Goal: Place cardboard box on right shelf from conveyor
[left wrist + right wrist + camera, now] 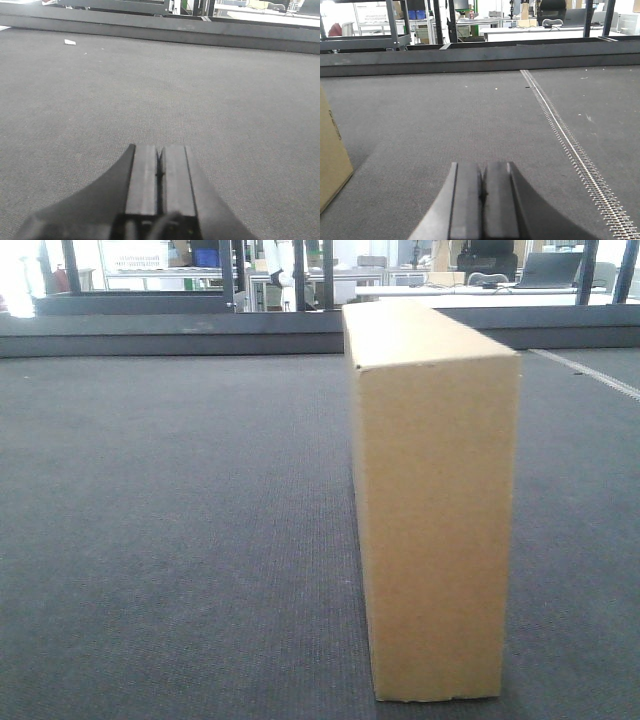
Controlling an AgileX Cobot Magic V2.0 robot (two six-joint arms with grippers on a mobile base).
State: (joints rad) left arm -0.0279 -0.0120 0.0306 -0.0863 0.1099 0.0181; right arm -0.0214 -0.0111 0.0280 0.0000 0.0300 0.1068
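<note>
The box point(432, 510) stands upright on the belt point(150, 540), narrow end facing us, nothing touching it. The left gripper point(160, 150) and right gripper point(482, 167) sit low over the belt, fingers pressed together on nothing. The box is off to the right gripper's left.

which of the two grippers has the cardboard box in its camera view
The right gripper: its wrist view catches the cardboard box at the left edge, standing on the conveyor. The left gripper, equally shut, sees only belt, no box.
</note>
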